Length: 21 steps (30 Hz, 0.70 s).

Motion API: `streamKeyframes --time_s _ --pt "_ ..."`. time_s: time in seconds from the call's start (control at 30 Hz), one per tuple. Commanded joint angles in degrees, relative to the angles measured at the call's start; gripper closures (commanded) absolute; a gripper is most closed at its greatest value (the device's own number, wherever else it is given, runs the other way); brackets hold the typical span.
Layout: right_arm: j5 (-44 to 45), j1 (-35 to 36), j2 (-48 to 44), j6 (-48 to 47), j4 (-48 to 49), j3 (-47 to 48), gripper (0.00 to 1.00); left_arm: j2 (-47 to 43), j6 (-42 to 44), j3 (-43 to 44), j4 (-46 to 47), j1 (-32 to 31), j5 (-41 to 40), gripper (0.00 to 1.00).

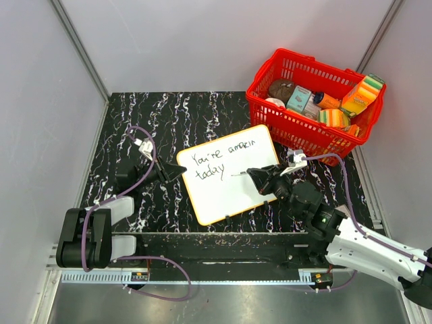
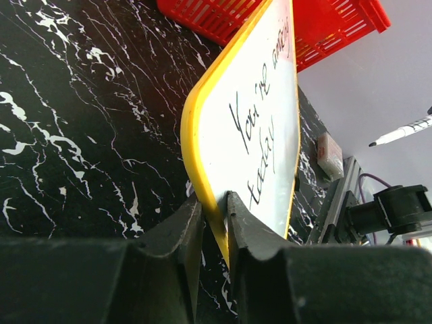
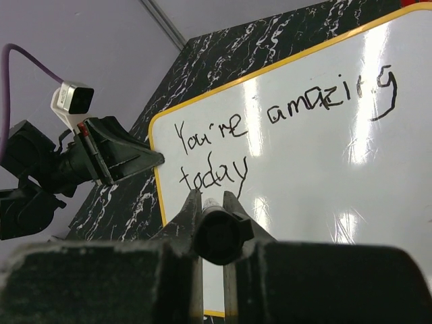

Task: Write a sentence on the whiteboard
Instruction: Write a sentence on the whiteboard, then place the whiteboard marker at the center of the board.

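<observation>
Currently listed, item one: whiteboard (image 1: 226,196), centre of the top view on the black marbled table (image 1: 169,121), its upper right corner just beside the red basket (image 1: 304,129). It reads "You're amazing today".

Item two: left gripper (image 1: 177,172), pinching the board's yellow rim at the left corner. In the left wrist view that side appears tilted up off the table.

Item three: right gripper (image 1: 260,177), pressed tight on a marker (image 1: 239,173), with its tip just right of "today". You cannot tell whether the tip touches.

Hazards, as judged:
- The rim pinch is narrow, so pen pressure may twist the board out of your left jaws.
- A low right wrist may smear the ink.
- A push toward the upper right may knock the board into the basket.
- A skewed marker may slide in its grip.
</observation>
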Motion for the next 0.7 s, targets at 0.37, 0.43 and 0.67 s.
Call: streamKeyframes --time_s 0.37,0.43,0.67 --pt "1.7 -0.4 0.2 2.0 -0.4 0.0 1.00 -3.4 5.1 -1.5 0.5 -0.2 -2.6 0.03" --pt "1.7 -0.3 0.2 2.3 -0.5 0.0 1.00 -3.9 4.8 -1.8 0.7 -0.2 -2.7 0.01" --pt "0.8 -0.4 1.2 5.2 -2.0 -0.5 1.00 -6.6 4.8 -2.9 0.6 -0.1 -4.1 0.01"
